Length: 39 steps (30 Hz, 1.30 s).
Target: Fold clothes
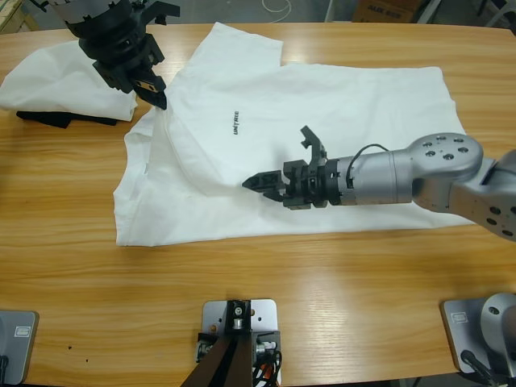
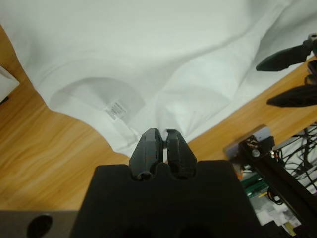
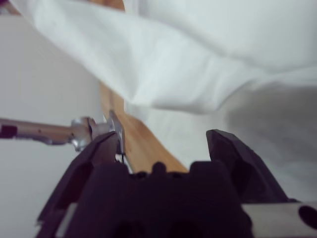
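The left gripper (image 2: 159, 144) has its two black jaws pressed together on a pinch of white cloth, right at the neck edge of the T-shirt (image 1: 322, 113), just beside the printed neck label (image 2: 114, 111). In the high view this gripper (image 1: 158, 95) sits at the upper left of the table, and the cloth under it rises into a lifted fold that runs down toward the shirt's lower left.

The right gripper (image 1: 282, 173) reaches in from the right, over the middle of the shirt. Its jaws stand well apart, both pointing out toward the left, and nothing lies between them. Its own wrist view shows the same gap between the right gripper (image 3: 163, 146) jaws, with only white cloth and a strip of wood beyond.

The shirt lies mostly spread on the wooden table (image 1: 266, 274), chest up, with its small black lettering (image 1: 235, 122) showing. One sleeve sticks out at the top and the hem lies to the right. Only the collar side is drawn up and partly turned over.

Near the table's upper left corner rests a white folded garment (image 1: 56, 85) on something dark (image 1: 48, 119); it looks already finished.

By this reading the fold on the spread shirt has barely begun: no clean crease is laid, and the sleeves and body are left to do.
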Tool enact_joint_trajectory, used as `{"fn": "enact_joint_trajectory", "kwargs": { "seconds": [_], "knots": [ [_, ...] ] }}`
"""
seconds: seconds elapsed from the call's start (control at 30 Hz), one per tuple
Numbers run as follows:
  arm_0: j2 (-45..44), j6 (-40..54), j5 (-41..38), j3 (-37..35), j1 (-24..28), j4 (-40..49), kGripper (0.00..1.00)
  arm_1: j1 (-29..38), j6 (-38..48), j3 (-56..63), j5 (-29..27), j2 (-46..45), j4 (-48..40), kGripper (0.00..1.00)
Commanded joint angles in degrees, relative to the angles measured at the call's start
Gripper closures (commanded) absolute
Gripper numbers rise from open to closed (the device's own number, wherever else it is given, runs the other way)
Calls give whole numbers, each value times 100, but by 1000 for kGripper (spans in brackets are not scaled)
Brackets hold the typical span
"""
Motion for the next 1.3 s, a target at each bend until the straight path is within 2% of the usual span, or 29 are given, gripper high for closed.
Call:
{"fn": "enact_joint_trajectory", "kwargs": {
  "seconds": [0.03, 0.3, 0.53, 0.63, 0.87, 1.17, 1.3],
  "knots": [
    [188, 40, 58, -17, 70, 561, 1000, 206, 688, 358, -545, 826, -1300, 347],
    [206, 40, 71, -17, 70, 552, 1000, 399, 908, 366, -670, 1033, -1493, 349],
    [206, 49, 71, 10, 61, 552, 1000, 596, 1078, 366, -923, 1394, -2045, 363],
    [208, 49, 71, 27, 61, 552, 1000, 607, 1078, 366, -1043, 1422, -2282, 396],
    [215, 49, 71, 27, 52, 554, 1000, 622, 992, 463, -1222, 1415, -2971, 400],
    [224, 57, 79, 36, 15, 552, 1000, 900, 1294, 625, -986, 1077, -2853, 441],
    [222, 57, 79, 36, -13, 552, 1000, 976, 1169, 674, -1238, 1081, -3024, 441]
  ]
}}
